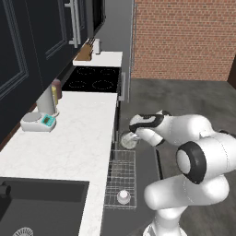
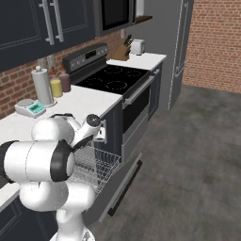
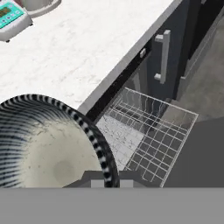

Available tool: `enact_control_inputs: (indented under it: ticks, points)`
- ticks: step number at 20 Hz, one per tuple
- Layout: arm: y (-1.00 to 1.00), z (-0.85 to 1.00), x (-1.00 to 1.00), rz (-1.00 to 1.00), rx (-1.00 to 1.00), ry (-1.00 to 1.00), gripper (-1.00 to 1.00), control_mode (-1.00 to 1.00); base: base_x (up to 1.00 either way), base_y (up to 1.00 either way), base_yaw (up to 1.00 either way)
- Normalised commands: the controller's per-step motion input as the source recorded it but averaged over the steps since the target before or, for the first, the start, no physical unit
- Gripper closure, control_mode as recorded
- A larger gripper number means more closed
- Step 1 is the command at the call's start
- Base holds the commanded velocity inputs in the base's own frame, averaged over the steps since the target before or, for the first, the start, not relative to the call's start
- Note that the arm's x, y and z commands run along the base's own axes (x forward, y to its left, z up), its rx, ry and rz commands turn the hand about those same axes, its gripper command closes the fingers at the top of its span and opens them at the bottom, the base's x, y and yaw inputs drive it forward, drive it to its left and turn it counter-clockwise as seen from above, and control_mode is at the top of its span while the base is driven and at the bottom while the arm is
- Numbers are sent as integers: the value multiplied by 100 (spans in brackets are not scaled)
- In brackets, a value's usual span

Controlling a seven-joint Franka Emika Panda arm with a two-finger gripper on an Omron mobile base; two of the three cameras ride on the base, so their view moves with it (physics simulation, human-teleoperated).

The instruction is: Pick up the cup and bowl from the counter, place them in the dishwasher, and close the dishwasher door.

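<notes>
No readable text anywhere.
The scale [image 3: 11, 19], near the back edge of the surface [image 3: 87, 52], has a teal display with dark marks on it, but they are too small and blurred to make out as digits. No label, brand or sign can be read on the dark cabinet fronts, the stove [image 1: 92, 78] or the bottles beside the scale.

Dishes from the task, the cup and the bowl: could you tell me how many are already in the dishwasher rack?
1. The cup stands at the near end of the rack. The bowl is held in the gripper above the rack's far end.
</notes>
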Motion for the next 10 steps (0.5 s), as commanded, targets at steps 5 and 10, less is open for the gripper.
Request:
enact_control_inputs:
  ticks: [5, 10]
  points:
    - [-96, 0, 0, 51, 7, -3, 100, -100, 0, 0, 0]
    - [-33, -10, 3, 42, 0, 0, 100, -100, 0, 0, 0]
